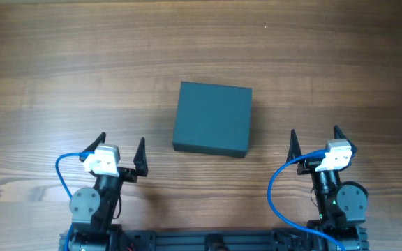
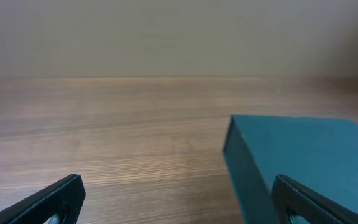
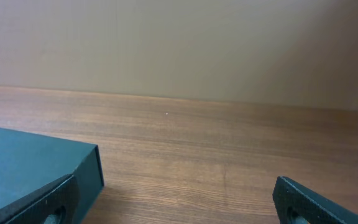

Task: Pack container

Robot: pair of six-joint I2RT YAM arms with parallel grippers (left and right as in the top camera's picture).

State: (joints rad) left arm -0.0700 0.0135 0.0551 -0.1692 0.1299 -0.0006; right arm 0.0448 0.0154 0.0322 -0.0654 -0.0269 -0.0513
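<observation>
The container (image 1: 212, 118) is a matte dark teal-grey box with its lid down, lying flat in the middle of the wooden table. My left gripper (image 1: 122, 146) stands open to its lower left, nothing between its fingers. My right gripper (image 1: 314, 139) stands open to its lower right, also holding nothing. In the left wrist view the container (image 2: 303, 155) fills the right side, partly behind my right fingertip (image 2: 303, 199). In the right wrist view the container (image 3: 23, 162) sits at the left, behind my left fingertip (image 3: 55, 202).
Bare wooden table (image 1: 61, 70) surrounds the box on all sides. A plain beige wall (image 3: 179, 43) rises behind the table's far edge. Blue cables (image 1: 65, 178) loop beside each arm base near the front edge.
</observation>
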